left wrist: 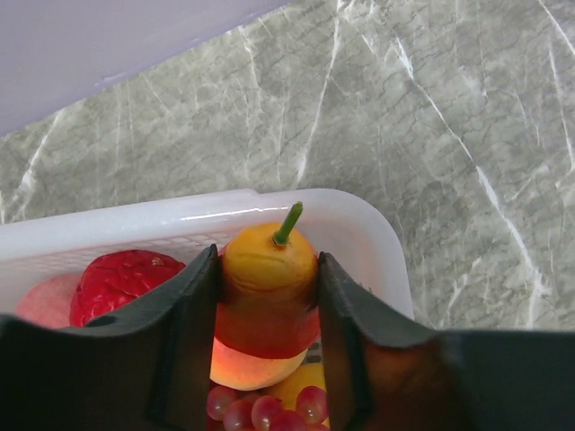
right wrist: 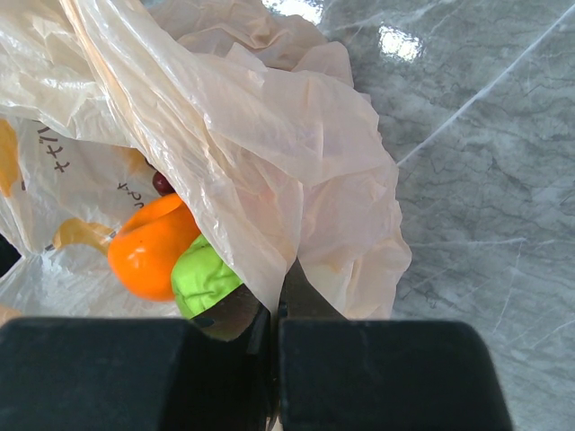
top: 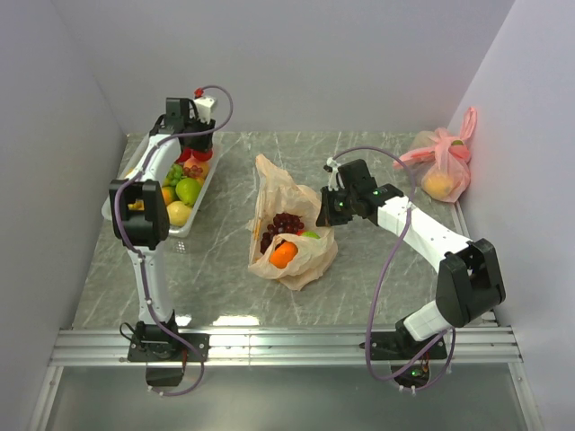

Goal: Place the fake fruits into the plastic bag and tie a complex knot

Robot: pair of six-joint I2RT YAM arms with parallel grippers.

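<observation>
Plastic bag (top: 310,260), crinkly peach film with illegible print, lies centred on the marbled table (top: 225,287); the right gripper (right wrist: 277,301) pinches its 3 o'clock rim. At 10 o'clock, the left gripper (left wrist: 268,265) clamps a glossy stemmed fake fruit (left wrist: 267,305) in the white basket (left wrist: 180,215).

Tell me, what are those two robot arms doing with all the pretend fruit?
They're filling the plastic bag. The left gripper has its fingers against both sides of a yellow-and-red fruit in the white basket. The right gripper is pinched shut on the bag's edge. An orange, a green fruit and purple grapes are already inside. The peach bag isn't tied yet.
</observation>
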